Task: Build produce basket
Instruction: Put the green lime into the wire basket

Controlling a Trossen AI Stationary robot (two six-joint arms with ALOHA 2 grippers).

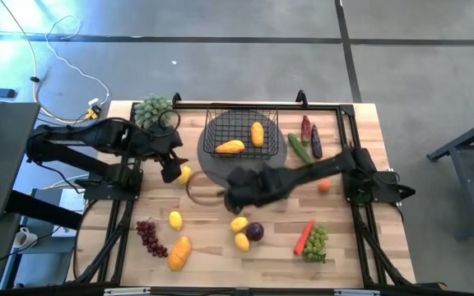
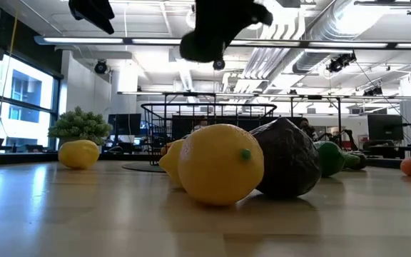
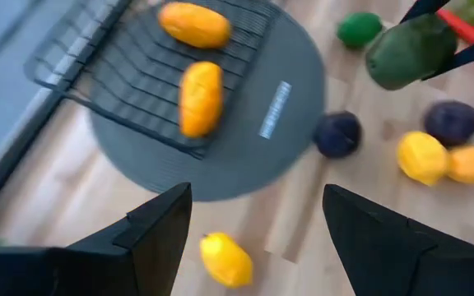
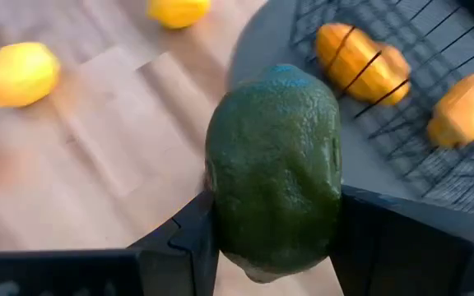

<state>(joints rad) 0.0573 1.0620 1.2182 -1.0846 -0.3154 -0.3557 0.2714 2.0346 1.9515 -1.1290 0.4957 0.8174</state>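
1. the right gripper [image 4: 274,247] was clamped on a dark green lime [image 4: 274,168], raised above the table just short of the grey disc [image 1: 212,164] under the basket [image 1: 241,131]
2. the left gripper [image 3: 257,238] hovered with fingers apart and empty, over a yellow lemon [image 3: 225,259] beside that disc
3. the basket held only two orange fruits [image 1: 243,140]; by my judgement, the task was barely begun
4. lemons, plum, grapes [image 1: 149,237], mango, carrot [image 1: 304,237] and cucumber [image 1: 298,148] lay loose on the table [image 1: 360,123]
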